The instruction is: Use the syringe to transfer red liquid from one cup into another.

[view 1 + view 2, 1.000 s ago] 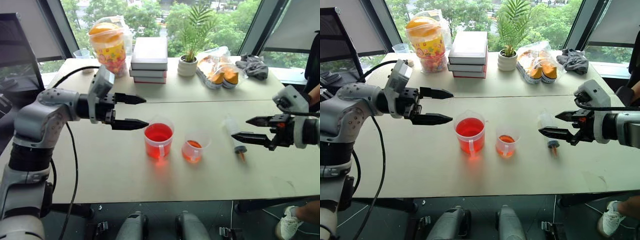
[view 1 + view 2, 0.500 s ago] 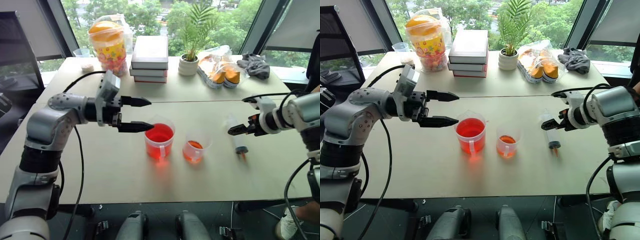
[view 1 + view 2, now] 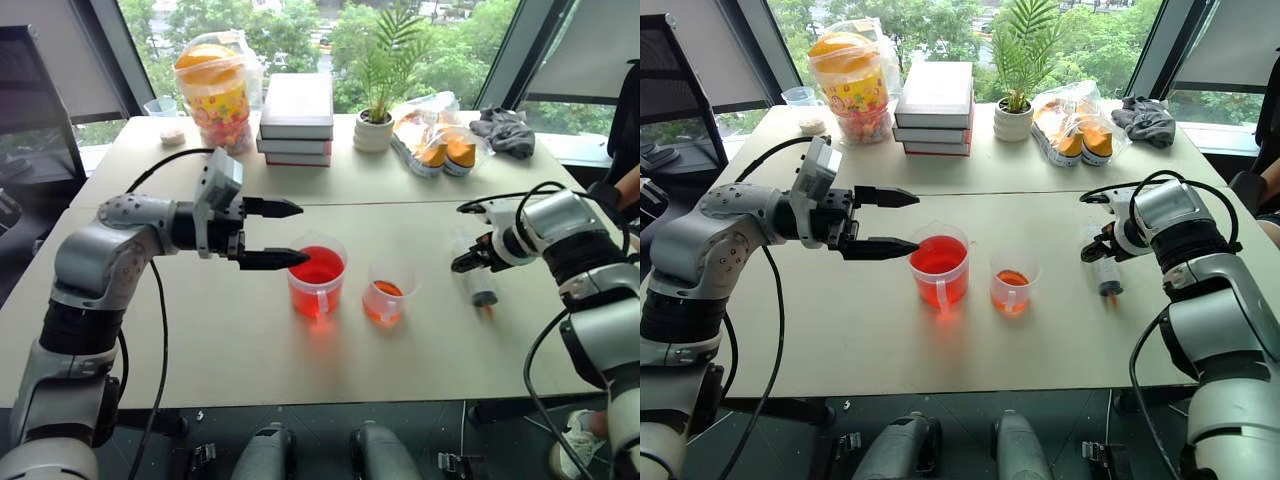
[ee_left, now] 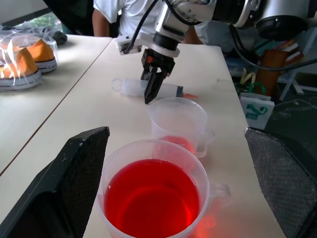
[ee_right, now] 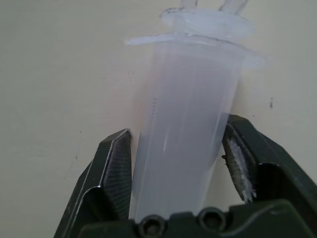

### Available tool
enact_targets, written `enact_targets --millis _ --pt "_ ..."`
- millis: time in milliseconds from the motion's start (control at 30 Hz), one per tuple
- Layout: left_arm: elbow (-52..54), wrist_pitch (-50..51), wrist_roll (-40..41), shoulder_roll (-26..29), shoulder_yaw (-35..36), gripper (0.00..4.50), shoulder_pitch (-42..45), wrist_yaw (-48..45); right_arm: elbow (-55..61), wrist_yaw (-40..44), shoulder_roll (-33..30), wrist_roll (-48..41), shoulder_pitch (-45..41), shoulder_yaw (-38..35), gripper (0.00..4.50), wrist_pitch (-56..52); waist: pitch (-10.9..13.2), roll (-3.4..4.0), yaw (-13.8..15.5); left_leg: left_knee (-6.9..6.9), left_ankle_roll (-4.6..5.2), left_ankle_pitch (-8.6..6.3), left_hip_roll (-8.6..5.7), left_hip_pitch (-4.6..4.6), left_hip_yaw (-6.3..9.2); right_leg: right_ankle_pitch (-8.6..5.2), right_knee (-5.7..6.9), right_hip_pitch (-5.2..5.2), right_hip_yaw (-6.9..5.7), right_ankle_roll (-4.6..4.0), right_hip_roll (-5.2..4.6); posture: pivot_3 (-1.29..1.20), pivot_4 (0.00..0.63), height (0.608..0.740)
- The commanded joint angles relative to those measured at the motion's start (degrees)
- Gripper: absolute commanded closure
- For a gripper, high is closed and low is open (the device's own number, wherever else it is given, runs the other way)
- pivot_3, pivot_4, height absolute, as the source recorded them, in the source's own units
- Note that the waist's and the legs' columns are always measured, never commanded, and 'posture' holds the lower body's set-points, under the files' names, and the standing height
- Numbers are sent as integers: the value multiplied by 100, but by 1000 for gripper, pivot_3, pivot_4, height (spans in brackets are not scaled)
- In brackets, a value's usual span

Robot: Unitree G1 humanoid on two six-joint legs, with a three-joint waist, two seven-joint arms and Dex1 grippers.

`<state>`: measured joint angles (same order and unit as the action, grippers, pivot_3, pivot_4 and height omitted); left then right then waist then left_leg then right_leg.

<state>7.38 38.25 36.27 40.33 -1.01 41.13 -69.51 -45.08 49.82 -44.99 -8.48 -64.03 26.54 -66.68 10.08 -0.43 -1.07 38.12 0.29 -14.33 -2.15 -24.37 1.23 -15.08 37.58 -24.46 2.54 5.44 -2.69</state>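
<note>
right gripper [image 5: 176,173] closing around syringe [image 5: 188,129] lying on table [image 3: 250,350]; left gripper [image 3: 285,233] spread wide beside larger cup [image 3: 318,277]

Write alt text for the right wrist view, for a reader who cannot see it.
The right pincer has one black finger on each side of the clear barrel of the syringe, which lies flat on the pale table. The barrel's flange and the start of the white plunger sit at the end away from the pincer.
</note>
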Motion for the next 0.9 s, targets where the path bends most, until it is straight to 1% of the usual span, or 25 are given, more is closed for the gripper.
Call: enact_targets --millis 33,133,233,300,400,500,567,600,667,700,767,900 --pt "136 -112 44 19 131 0 48 16 20 234 65 166 -86 -52 3074 -26 0 0 -4 -1 0 0 0 0 0 0 0 0 0 0 0 0 150 740" --pt "57 -149 23 17 115 0 102 -22 272 238 -79 201 -133 -267 3089 -192 0 0 5 -1 0 0 0 0 0 0 0 0 0 0 0 0 150 740" --pt "-89 -192 -14 25 100 0 213 -81 1148 8 -504 274 -121 -682 3089 -32 7 11 19 -1 0 0 -1 -4 0 0 1 -7 0 0 -2 0 150 740" --pt "-186 -223 -42 28 84 0 282 -119 1767 -149 -603 94 -132 -1220 3089 -67 8 13 43 -1 0 0 -3 -9 0 0 4 -14 0 0 -4 0 150 740" --pt "-300 -236 -56 42 77 0 374 -188 2993 -310 -565 -266 117 -2131 3089 254 8 13 33 -7 0 0 -3 -11 2 0 1 -15 -1 0 -3 0 150 740" --pt "-398 -203 -46 77 92 0 471 -260 4342 -825 264 -938 345 -3533 3089 875 7 12 -20 -11 0 0 0 -5 0 0 3 -12 2 0 0 0 150 740" --pt "-493 -225 -78 89 78 0 539 -302 5075 -993 833 -1372 517 -4067 3089 1209 7 12 -17 -10 -1 0 2 -3 -1 0 18 -15 8 0 3 0 150 740" --pt "-539 -225 -88 95 73 0 581 -324 5452 -970 1178 -1773 600 -4333 3089 1344 7 12 -1 -9 -2 1 2 -3 1 0 25 -18 6 0 3 0 150 740" --pt "-595 -211 -101 113 68 0 652 -361 6003 -889 1844 -2930 710 -4892 3089 1178 7 12 21 -6 -4 2 2 -3 6 0 33 -18 2 0 2 0 150 740" --pt "-606 -203 -103 131 69 0 677 -380 6189 -963 2112 -3267 801 -4999 3089 1147 7 12 36 -4 -4 3 1 -4 8 0 36 -18 1 0 1 0 150 740" --pt "-655 -196 -109 161 72 0 733 -416 6411 -1074 2441 -3482 1051 -4900 3089 1339 3 5 46 3 -4 3 0 -4 11 0 37 -12 -3 0 -4 0 150 740" --pt "-733 -133 -79 283 116 0 862 -478 6607 -823 2875 -3413 1847 -4195 3089 2094 -4 -6 25 10 -4 3 -6 2 11 0 30 -1 -4 0 -11 0 150 740"
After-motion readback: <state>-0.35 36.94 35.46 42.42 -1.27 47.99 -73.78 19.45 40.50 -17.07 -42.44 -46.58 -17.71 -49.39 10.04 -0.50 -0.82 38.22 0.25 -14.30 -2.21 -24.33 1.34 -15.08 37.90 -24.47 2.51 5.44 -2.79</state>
